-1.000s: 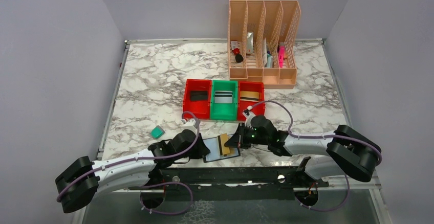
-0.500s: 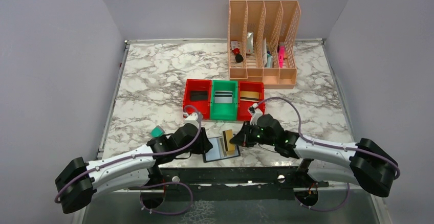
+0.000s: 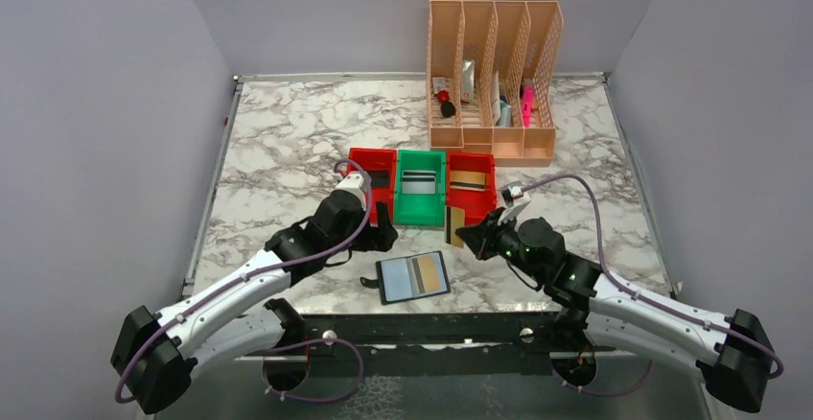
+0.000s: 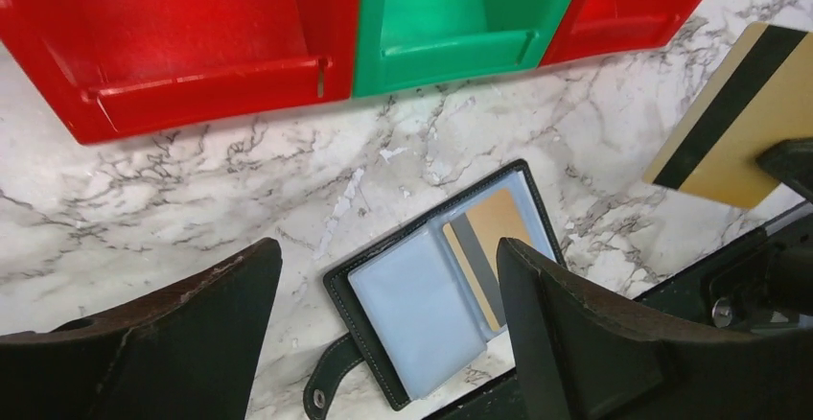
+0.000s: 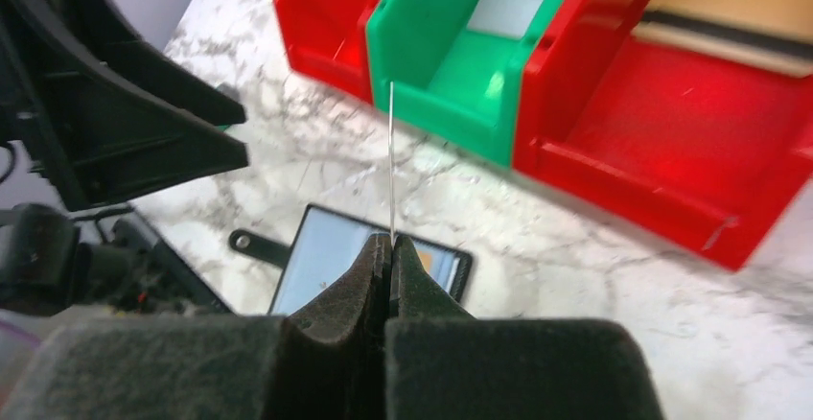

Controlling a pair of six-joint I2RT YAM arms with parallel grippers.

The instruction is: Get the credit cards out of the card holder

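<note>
One card (image 3: 455, 225) in right claw (image 3: 471, 235), apart from card holder (image 3: 414, 277).

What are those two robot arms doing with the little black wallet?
They are emptying it. The card holder lies open on the marble table. The right gripper is shut on a gold card with a black stripe, lifted near the red and green bins. The left gripper is open and holds nothing. A second card sits in the holder.
</note>
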